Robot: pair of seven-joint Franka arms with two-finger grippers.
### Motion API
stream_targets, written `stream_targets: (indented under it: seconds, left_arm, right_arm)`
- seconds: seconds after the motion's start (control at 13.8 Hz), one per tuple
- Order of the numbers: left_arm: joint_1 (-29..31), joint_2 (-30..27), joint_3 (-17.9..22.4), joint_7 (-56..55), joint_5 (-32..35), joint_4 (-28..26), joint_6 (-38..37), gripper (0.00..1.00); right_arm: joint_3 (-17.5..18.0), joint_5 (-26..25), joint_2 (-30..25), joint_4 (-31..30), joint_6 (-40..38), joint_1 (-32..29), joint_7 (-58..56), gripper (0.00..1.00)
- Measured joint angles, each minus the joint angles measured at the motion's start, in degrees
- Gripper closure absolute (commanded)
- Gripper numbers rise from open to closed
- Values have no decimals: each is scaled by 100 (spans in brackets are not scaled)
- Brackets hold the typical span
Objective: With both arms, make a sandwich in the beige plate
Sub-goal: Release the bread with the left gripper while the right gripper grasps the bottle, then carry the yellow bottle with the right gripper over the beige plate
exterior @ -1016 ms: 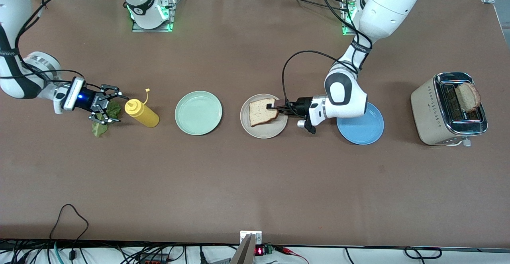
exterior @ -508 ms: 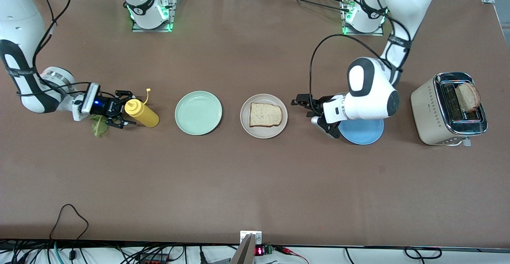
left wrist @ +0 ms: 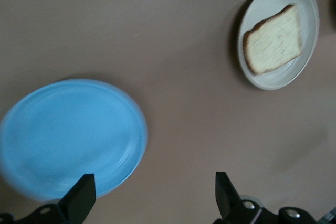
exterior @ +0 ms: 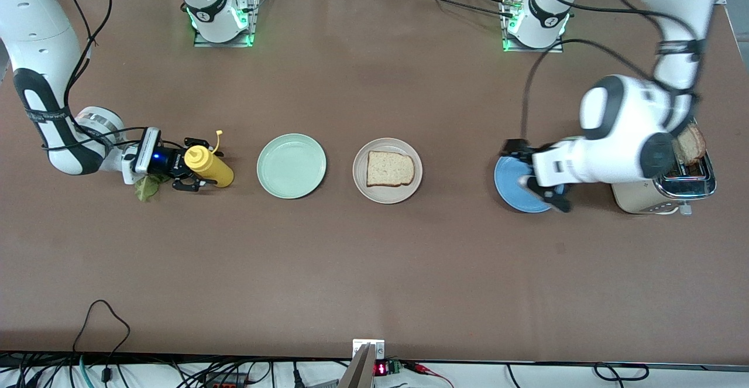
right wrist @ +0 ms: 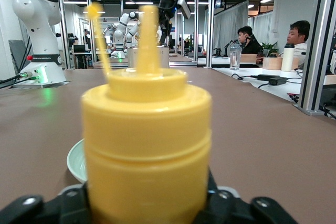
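The beige plate [exterior: 387, 193] [left wrist: 273, 80] holds one pale bread slice [exterior: 390, 168] [left wrist: 273, 39] lying flat. A green lettuce leaf [exterior: 145, 189] lies on the table under the right wrist. My right gripper [exterior: 198, 164] [right wrist: 148, 203] is a little above the table with its fingers starting to close around a yellow squeeze bottle [exterior: 215, 171] [right wrist: 147, 129]. My left gripper [exterior: 535, 174] [left wrist: 152, 198] hangs over the edge of the blue plate [exterior: 518, 192] [left wrist: 68, 135], wide open and holding nothing.
A mint-green plate [exterior: 291, 165] [right wrist: 76, 161] sits between the bottle and the beige plate. At the left arm's end a toaster [exterior: 635, 201] with a bread slice [exterior: 694, 142] in its slot is partly covered by the left arm.
The left gripper let go of the bread on the beige plate, opened and swung away to the blue plate. The right gripper slid from over the lettuce onto the yellow bottle.
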Motion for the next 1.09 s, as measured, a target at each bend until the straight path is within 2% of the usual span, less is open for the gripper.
stream_targets:
  seconds: [0.29, 0.51, 0.65, 0.8, 0.94, 1.09]
  left_arm:
    - [261, -84, 14, -17, 1147, 1256, -1386, 0]
    - [258, -171, 176, -280, 1311, 1816, -1709, 0]
    - [271, -396, 319, -1066, 1305, 1795, -1701, 0]
    - [337, -813, 359, -1697, 1270, 1408, -1124, 0]
    - [493, -1319, 376, -1759, 1212, 773, -498, 0]
    - [587, -1592, 384, -1731, 1191, 414, -513, 0]
  right_arm:
    - [-6, 4, -78, 103, 158, 177, 94, 70]
    - [-9, -7, -586, 195, 917, 684, 693, 70]
    - [-11, -134, -998, 211, 1562, 1086, 1194, 70]
    - [-12, -452, -1301, 271, 2175, 1463, 1744, 70]
    - [-13, -997, -1504, 392, 2810, 1840, 2419, 70]
    - [-13, -1763, -1667, 544, 3400, 2269, 3285, 70]
